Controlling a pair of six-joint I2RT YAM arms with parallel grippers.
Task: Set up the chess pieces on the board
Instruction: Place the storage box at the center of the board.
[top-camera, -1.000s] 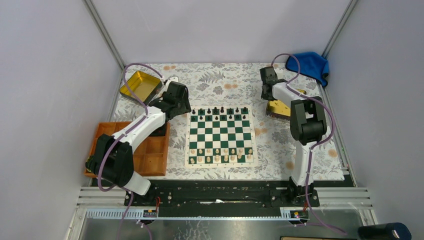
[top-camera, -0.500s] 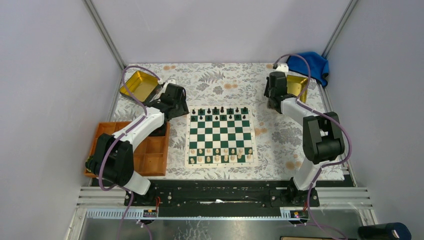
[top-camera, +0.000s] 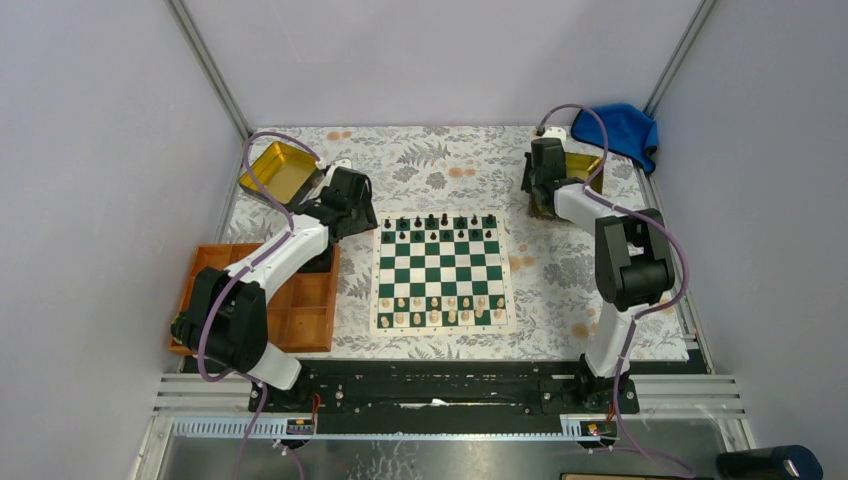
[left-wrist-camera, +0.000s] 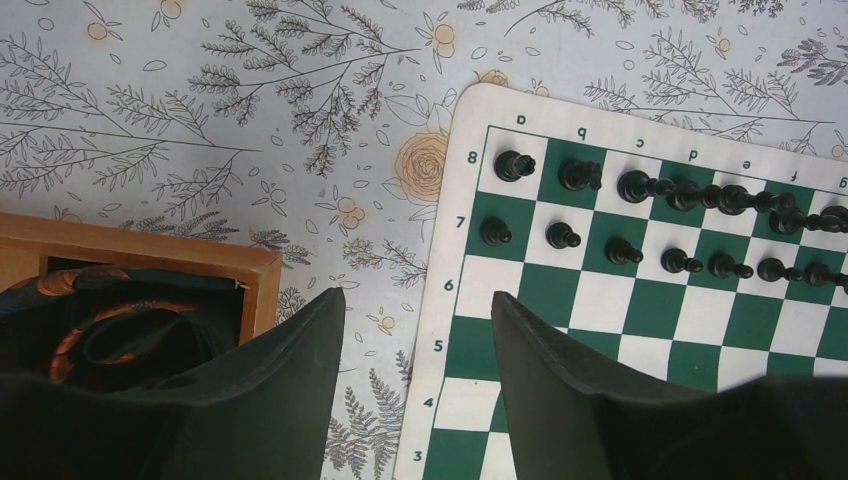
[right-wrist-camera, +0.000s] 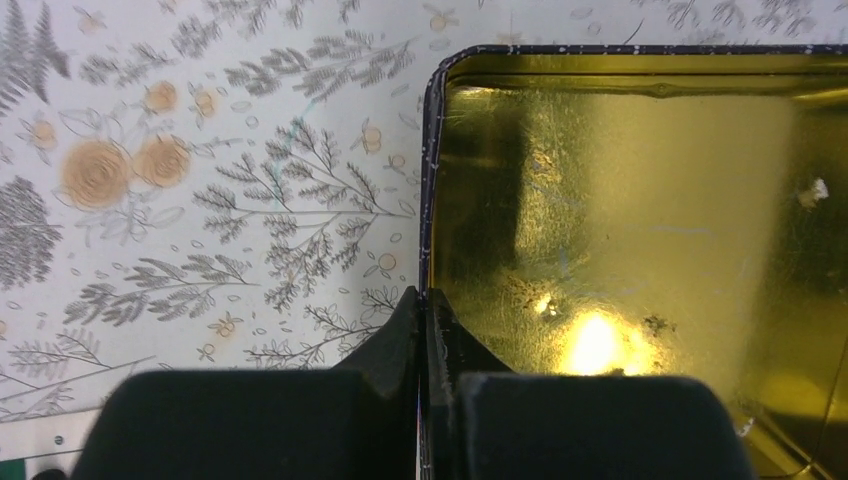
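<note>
The board (top-camera: 440, 272) lies mid-table. Black chess pieces (top-camera: 440, 222) fill its two far rows, and cream pieces line the near rows. In the left wrist view the black pieces (left-wrist-camera: 565, 236) stand on rows 7 and 8 of the board (left-wrist-camera: 590, 300). My left gripper (left-wrist-camera: 416, 294) is open and empty, over the board's left border; from above it (top-camera: 362, 215) sits by the far left corner. My right gripper (right-wrist-camera: 424, 300) is shut on the side wall of an empty gold tin (right-wrist-camera: 620, 200) at the back right (top-camera: 585, 168).
An orange compartment tray (top-camera: 290, 315) sits left of the board, its corner showing in the left wrist view (left-wrist-camera: 150, 255). A second gold tin (top-camera: 280, 170) is at the back left. A blue cloth (top-camera: 620, 125) lies in the back right corner.
My right arm has lifted the gold tin a little at the back right. The left arm has barely moved.
</note>
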